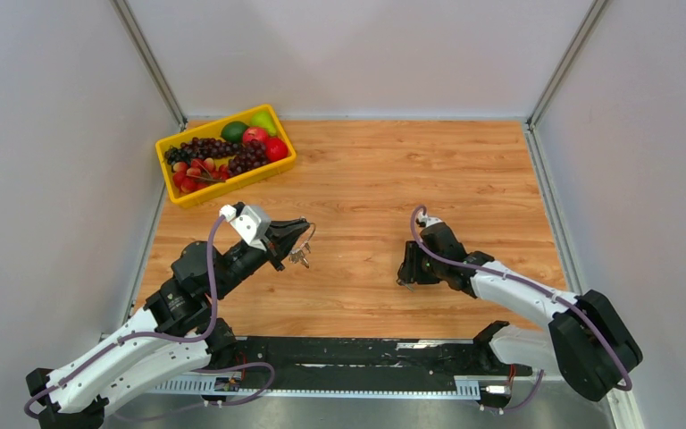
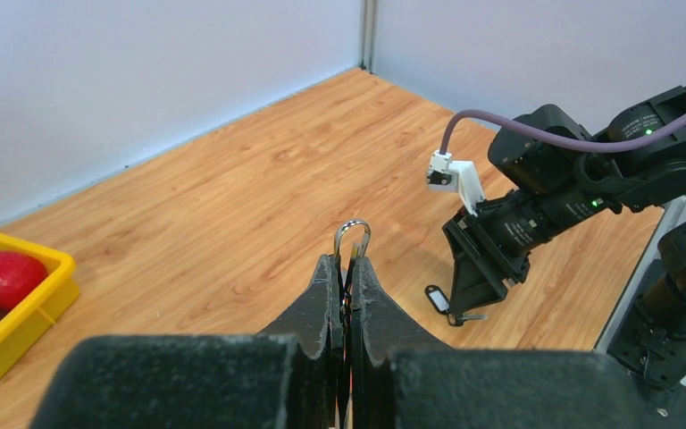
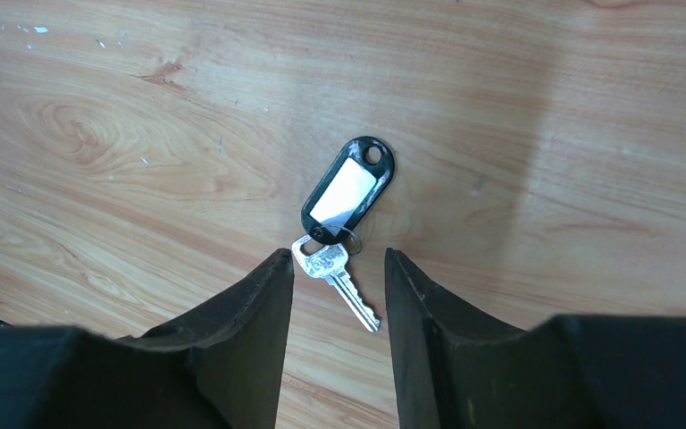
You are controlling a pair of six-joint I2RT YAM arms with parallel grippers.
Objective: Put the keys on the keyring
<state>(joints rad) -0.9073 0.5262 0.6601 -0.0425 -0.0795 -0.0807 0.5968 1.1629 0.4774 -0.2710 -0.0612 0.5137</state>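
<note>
- Wood table (image 1: 366, 179) is sitting between grey walls (image 1: 54, 134) in top cam; yellow tray (image 1: 232, 184) w/ fruit (image 1: 255, 136) is resting at far L.
- Same view: L gripper (image 1: 304, 234) is clamping the keyring (image 1: 309, 231) above the table, tiny silver keys (image 1: 300, 257) dangling below.
- L wrist cam: fingers (image 2: 326, 286) are pressing together on the keyring (image 2: 354, 222), its loop poking out past the tips.
- R wrist cam: R gripper (image 3: 338, 257) is standing spread apart, gripping nothing; key (image 3: 330, 263) w/ black tag (image 3: 348, 186) is lying flat on the wood, showing between the tips.
</note>
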